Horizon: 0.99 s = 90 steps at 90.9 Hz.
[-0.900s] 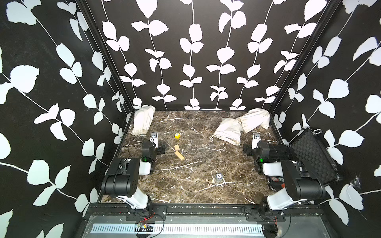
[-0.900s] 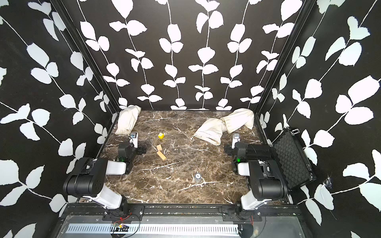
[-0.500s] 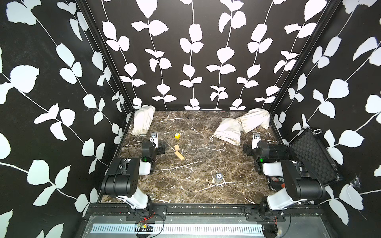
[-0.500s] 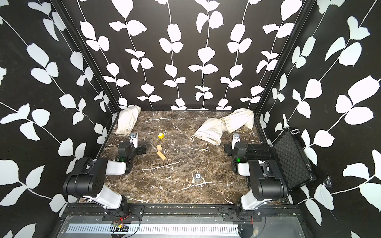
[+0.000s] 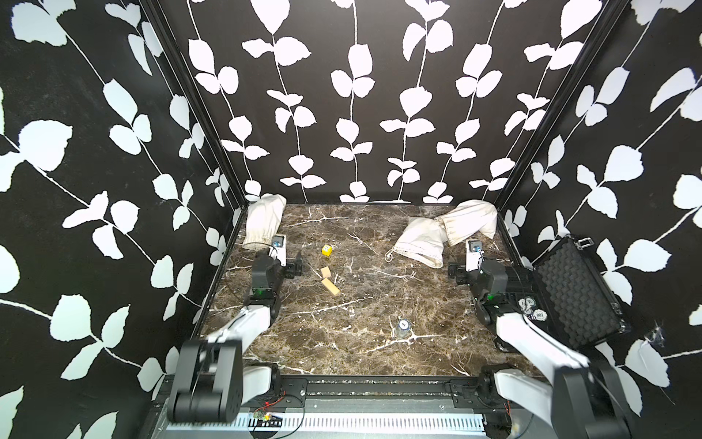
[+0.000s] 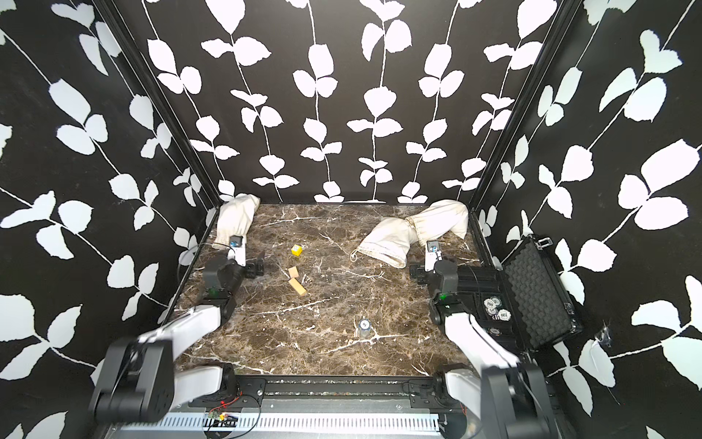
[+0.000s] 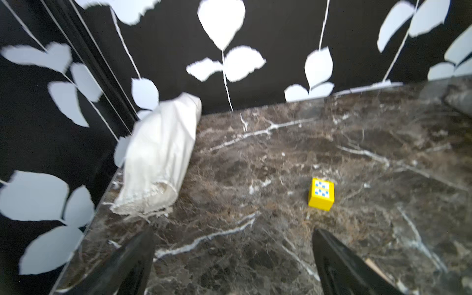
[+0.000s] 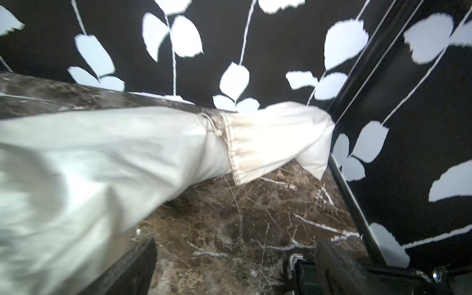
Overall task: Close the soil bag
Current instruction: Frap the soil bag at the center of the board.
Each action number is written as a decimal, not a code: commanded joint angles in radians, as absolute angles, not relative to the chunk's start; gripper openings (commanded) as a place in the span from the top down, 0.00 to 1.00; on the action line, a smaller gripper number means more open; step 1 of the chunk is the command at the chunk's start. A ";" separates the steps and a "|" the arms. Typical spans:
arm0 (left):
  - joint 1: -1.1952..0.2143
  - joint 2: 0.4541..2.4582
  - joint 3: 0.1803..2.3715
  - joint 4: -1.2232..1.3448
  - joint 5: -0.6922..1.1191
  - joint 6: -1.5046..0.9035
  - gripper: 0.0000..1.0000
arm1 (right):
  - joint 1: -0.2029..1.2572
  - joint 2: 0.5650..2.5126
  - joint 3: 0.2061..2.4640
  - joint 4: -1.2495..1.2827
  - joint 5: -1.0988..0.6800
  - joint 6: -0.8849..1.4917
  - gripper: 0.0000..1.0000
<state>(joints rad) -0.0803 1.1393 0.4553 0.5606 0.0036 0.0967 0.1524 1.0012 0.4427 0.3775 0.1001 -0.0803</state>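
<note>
The bag (image 5: 418, 241) lay on the counter (image 5: 361, 315), long axis diagonal, mouth toward the near left. The left end effector (image 7: 233, 237) and right end effector (image 8: 236, 245) gaped wide, empty.

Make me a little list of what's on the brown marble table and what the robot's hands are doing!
Table: brown marble tabletop
Bags: white cloth bag in far left corner; two more touching, far right
Small things: yellow cube with blue dots; two tan wooden blocks
Case: open black foam-lined case, right edge
Grippers: left gripper open, empty; right gripper open, empty
</note>
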 commanded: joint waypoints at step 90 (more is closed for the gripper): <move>-0.741 1.783 1.016 0.554 0.206 0.146 0.19 | 0.453 1.154 0.788 -0.086 0.057 -0.408 0.01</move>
<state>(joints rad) -0.7391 1.7424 0.9680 0.4725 0.1867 0.0971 0.4454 1.1530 0.7845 -0.1299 0.0353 -0.3908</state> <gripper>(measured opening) 0.836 0.992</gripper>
